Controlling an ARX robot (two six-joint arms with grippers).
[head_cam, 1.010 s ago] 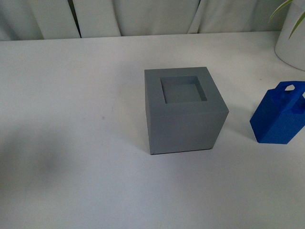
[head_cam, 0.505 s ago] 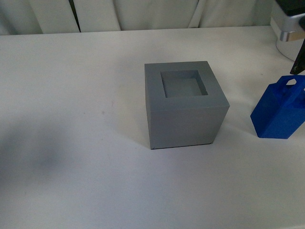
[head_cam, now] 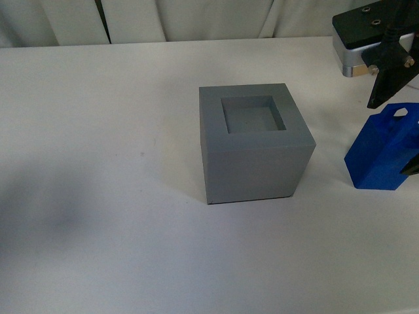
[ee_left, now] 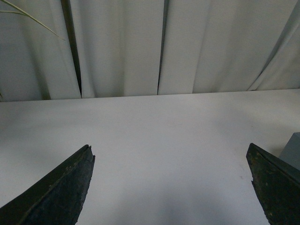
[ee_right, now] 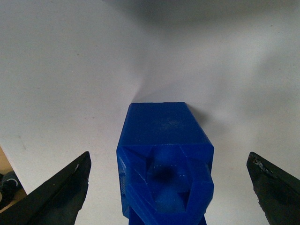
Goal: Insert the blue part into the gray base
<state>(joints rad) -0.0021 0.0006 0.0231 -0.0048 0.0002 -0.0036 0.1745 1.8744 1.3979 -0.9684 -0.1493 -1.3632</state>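
The gray base (head_cam: 255, 157) stands mid-table with its square recess (head_cam: 252, 118) facing up and empty. The blue part (head_cam: 380, 157) stands upright on the table to its right, apart from it, loop handle on top. My right gripper (head_cam: 391, 137) hangs open over the blue part, with one finger (head_cam: 386, 75) behind it and the other at the picture's edge. In the right wrist view the blue part (ee_right: 164, 150) sits between the spread fingers (ee_right: 56, 192), untouched. My left gripper (ee_left: 169, 152) is open and empty over bare table. A corner of the gray base (ee_left: 293, 150) shows beside it.
The white table (head_cam: 98, 131) runs back to a pale curtain (head_cam: 196, 19). The table's edge (ee_right: 7, 180) shows near the blue part in the right wrist view. A thin plant leaf (ee_left: 28, 16) shows against the curtain in the left wrist view.
My right gripper has come into the front view from the upper right and now hangs over the blue part. The gray base and blue part have not moved on the table.
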